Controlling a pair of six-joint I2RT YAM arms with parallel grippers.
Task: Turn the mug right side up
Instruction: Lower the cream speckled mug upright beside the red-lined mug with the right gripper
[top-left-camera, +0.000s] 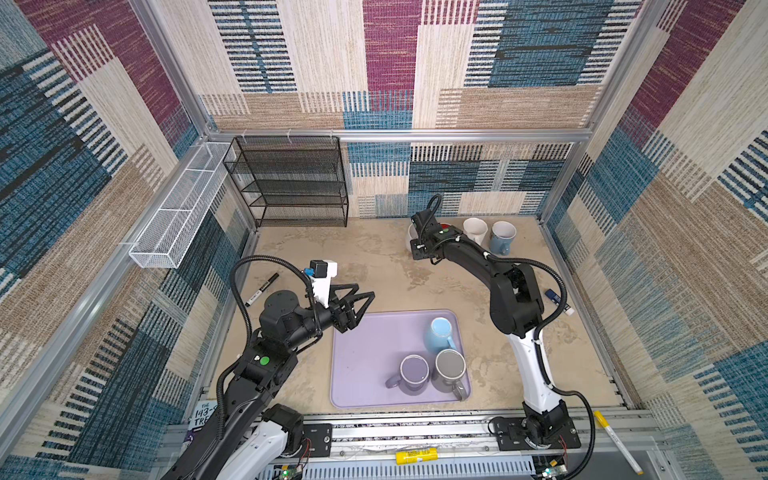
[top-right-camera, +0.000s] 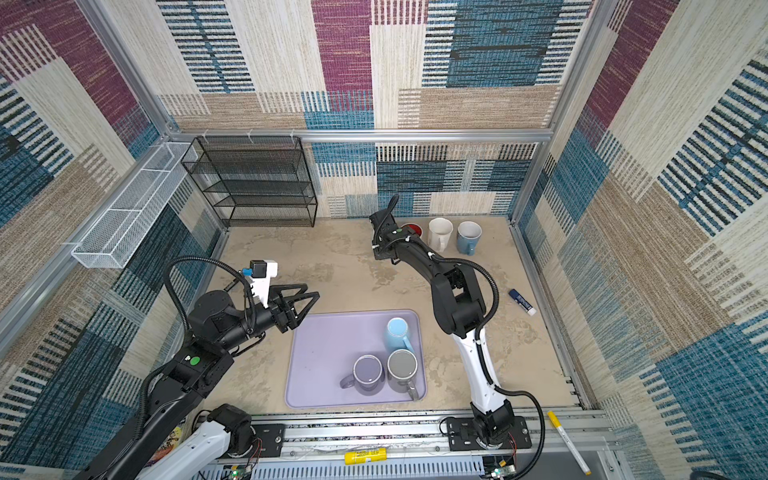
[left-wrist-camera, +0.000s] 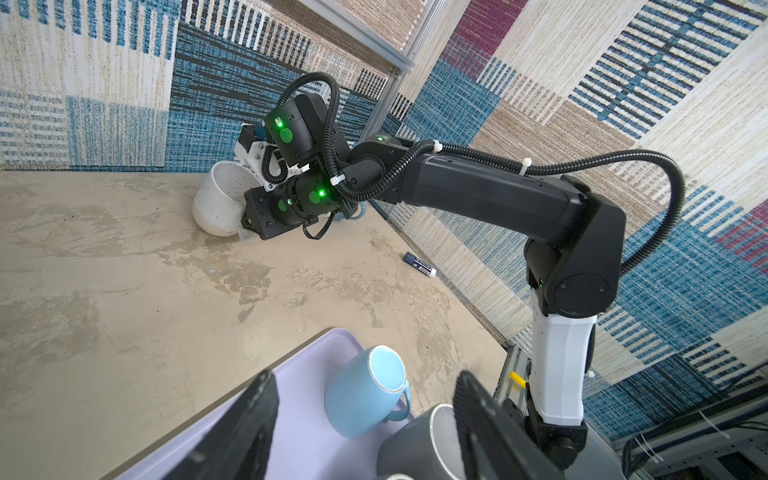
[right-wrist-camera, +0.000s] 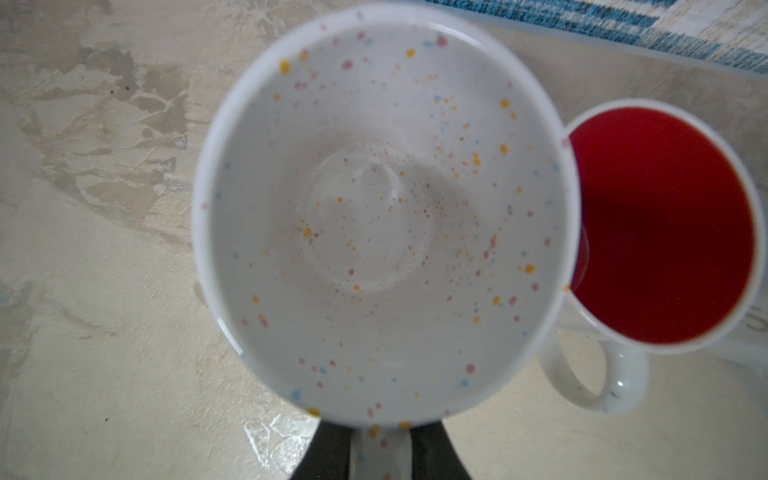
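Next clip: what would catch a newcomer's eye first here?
The speckled white mug fills the right wrist view, its handle pinched in the right gripper, beside a red-lined mug near the back wall. Nearer the front, a lavender tray holds three upside-down mugs, with the open left gripper by its far left corner.

Seven mugs (top-left-camera: 440, 334) (top-left-camera: 414, 372) (top-left-camera: 451, 365) (top-left-camera: 475, 230) (top-left-camera: 503, 237) (top-left-camera: 444, 227) (left-wrist-camera: 224, 199), one tray (top-left-camera: 365, 374), two wire racks (top-left-camera: 291, 183) (top-left-camera: 174, 220).

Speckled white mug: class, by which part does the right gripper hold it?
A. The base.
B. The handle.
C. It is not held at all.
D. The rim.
B: in the right wrist view the right gripper is shut, with a dark finger on each side of the handle of the speckled mug.
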